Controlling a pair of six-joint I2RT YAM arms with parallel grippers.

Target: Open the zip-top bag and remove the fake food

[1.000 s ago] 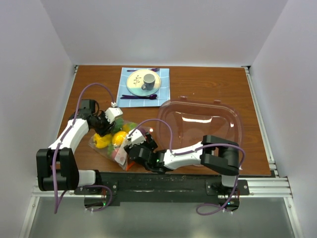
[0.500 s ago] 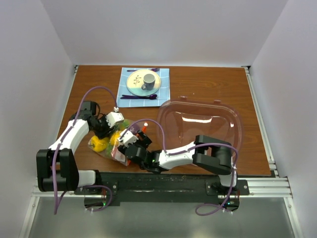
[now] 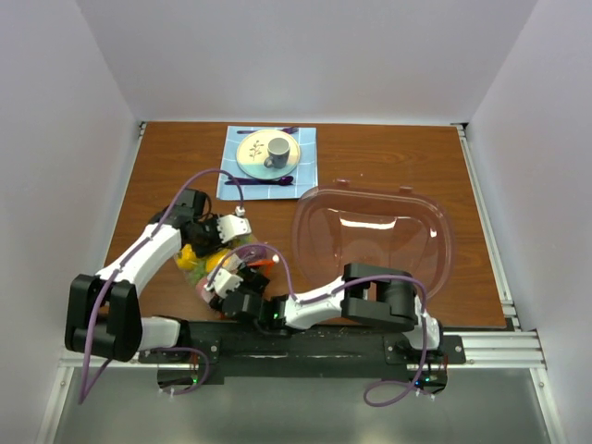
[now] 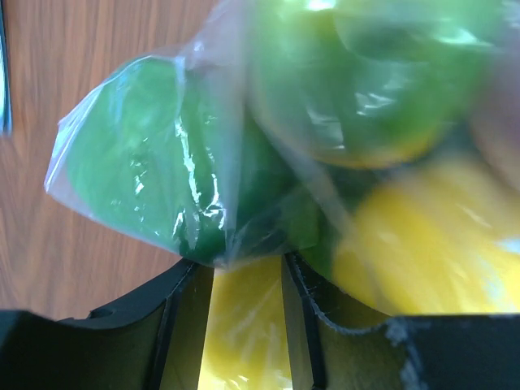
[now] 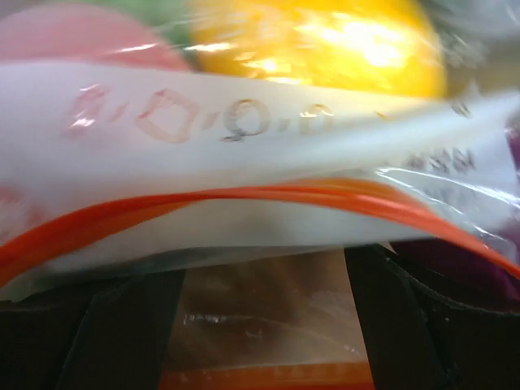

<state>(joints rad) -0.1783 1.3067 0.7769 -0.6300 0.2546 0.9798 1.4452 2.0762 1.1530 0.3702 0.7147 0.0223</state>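
Observation:
The zip-top bag [image 3: 199, 266] lies at the near left of the table, full of fake food [image 3: 190, 257] in yellow, green and orange. My left gripper [image 3: 222, 242] is at its far end. In the left wrist view the fingers [image 4: 183, 325] pinch bag plastic [image 4: 146, 162] with yellow showing behind it, and green and yellow pieces [image 4: 349, 89] fill the view. My right gripper [image 3: 225, 279] is at the near zipper edge. In the right wrist view its jaws stand wide apart around the bag's lip, under the orange-red zipper strip [image 5: 244, 199].
A large clear pinkish bowl [image 3: 442, 242] sits to the right of the bag. A blue mat [image 3: 233, 180] at the back holds a round plate, a grey cup [image 3: 277, 148] and purple cutlery. White walls close in the table.
My left gripper has moved right and nearer, taking the bag's far end with it. My right gripper has moved left along the bag's near edge.

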